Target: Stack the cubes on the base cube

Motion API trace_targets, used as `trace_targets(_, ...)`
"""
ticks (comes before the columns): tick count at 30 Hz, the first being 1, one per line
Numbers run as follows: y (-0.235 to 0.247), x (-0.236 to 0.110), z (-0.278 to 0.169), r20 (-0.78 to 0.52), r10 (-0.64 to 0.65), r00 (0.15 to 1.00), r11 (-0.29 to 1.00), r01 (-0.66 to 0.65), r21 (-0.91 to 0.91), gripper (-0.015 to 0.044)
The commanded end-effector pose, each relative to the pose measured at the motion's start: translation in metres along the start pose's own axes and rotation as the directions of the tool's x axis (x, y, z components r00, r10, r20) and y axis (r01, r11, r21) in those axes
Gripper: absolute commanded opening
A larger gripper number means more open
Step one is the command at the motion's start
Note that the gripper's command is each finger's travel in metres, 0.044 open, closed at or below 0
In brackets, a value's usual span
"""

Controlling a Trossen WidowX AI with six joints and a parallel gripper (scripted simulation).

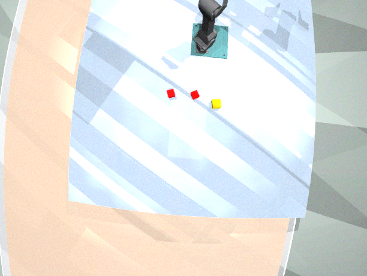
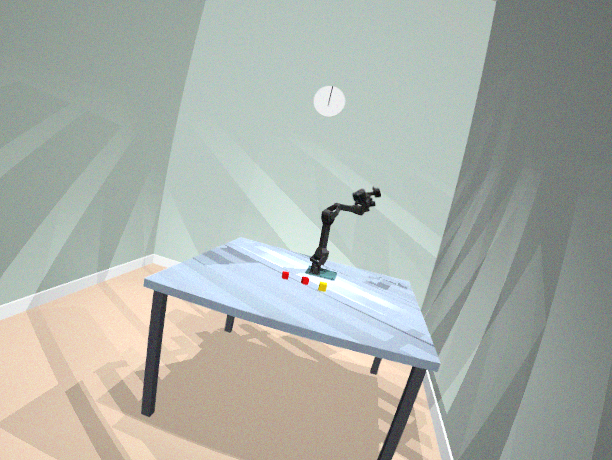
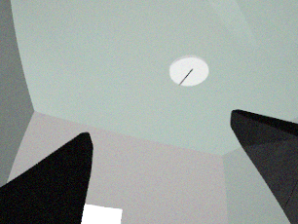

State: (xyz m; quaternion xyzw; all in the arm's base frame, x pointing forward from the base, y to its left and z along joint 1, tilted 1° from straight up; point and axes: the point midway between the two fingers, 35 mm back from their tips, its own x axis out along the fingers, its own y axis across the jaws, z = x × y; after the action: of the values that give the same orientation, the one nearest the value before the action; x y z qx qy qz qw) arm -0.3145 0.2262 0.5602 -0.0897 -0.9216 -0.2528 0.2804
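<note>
My pincer [image 2: 374, 192] is raised high, spread wide, empty, pointing away from the table [image 2: 250, 295]. Seen from above, two red cubes [image 1: 171, 93] [image 1: 195, 94] and the yellow cube [image 1: 216, 103] lie at six o'clock from my base, far below.

Three cubes are set in a row on the table [image 2: 240, 295] before the arm's base [image 1: 210, 42] — first cube [image 1: 171, 93], second cube [image 1: 195, 94], third cube [image 1: 216, 103] — all apart.
</note>
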Motion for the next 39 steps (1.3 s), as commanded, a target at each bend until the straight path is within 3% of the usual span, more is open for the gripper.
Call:
trace_targets(1, 0.002, -0.001, 0.001, 0.005, 0.005, 1.000, 1.000, -0.005, 0.006, 0.0374)
trace_targets(5, 0.036, -0.021, 0.018, 0.094, 0.102, 0.990, 0.987, -0.113, 0.116, 0.0269)
trace_targets(14, 0.124, -0.096, 0.049, 0.305, 0.374, 0.876, 0.812, -0.468, 0.349, 0.0265)
trace_targets(24, 0.202, -0.210, 0.062, 0.472, 0.631, 0.616, 0.385, -0.776, 0.499, 0.0265)
trace_targets(31, 0.238, -0.303, 0.056, 0.539, 0.754, 0.375, 0.007, -0.825, 0.565, 0.0265)
trace_targets(39, 0.254, -0.415, 0.033, 0.564, 0.823, 0.068, -0.382, -0.669, 0.638, 0.0265)
